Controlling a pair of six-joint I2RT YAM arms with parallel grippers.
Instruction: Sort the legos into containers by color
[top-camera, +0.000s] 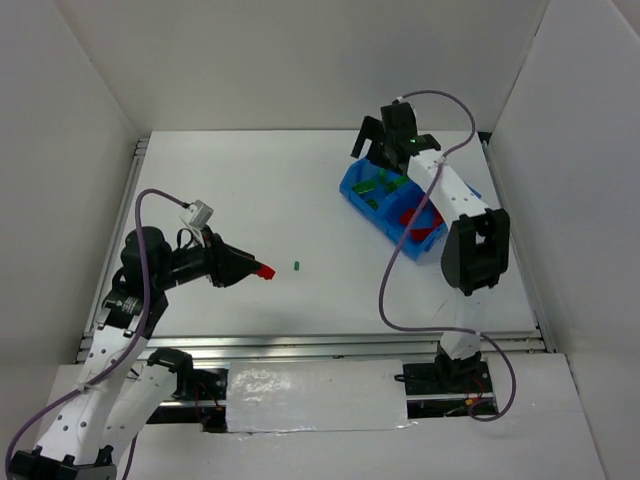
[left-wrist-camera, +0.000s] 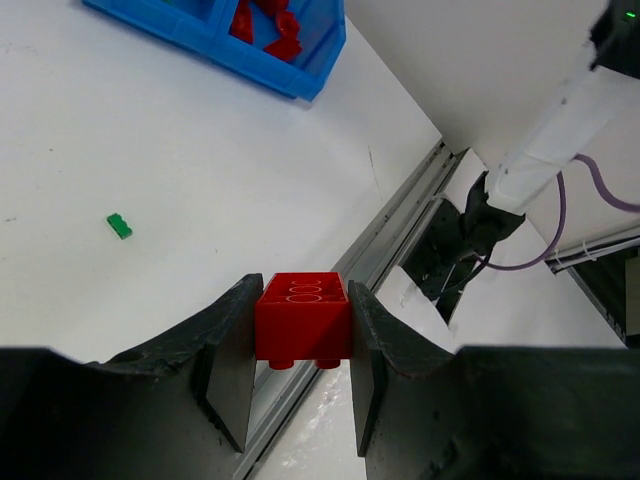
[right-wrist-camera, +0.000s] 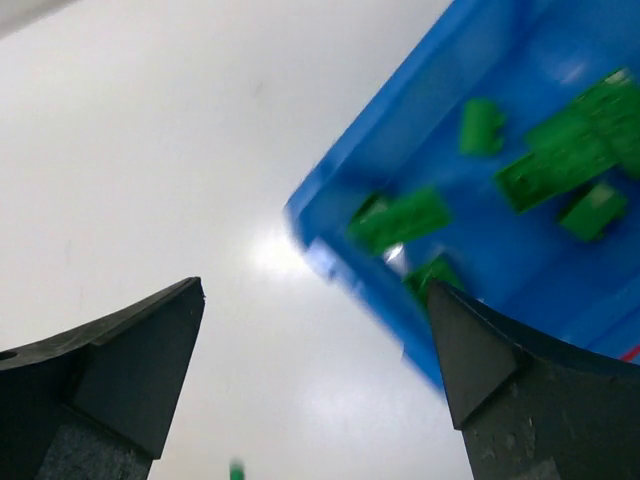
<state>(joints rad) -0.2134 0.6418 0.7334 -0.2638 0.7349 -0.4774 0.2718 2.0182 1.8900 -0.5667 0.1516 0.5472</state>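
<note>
The bright blue bin (top-camera: 372, 220) at two o'clock shows green legos (top-camera: 385, 187) in its ten-o'clock compartment and red legos (top-camera: 425, 232) in the four-o'clock one — a red brick (left-wrist-camera: 302, 318) sits in the black left gripper (left-wrist-camera: 302, 290), a green brick (top-camera: 298, 265) on the white table (top-camera: 230, 190).

Spread claw (right-wrist-camera: 315, 292) above green legos (right-wrist-camera: 400, 220) in blue bin (right-wrist-camera: 545, 60).

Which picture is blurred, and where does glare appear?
Right wrist view: motion blur smears the blue bin and the green legos inside it; a glare patch sits on the table beside the bin's corner. Left wrist view: sharp, the red lego crisp in the left gripper. Top view: sharp, evenly lit.
</note>
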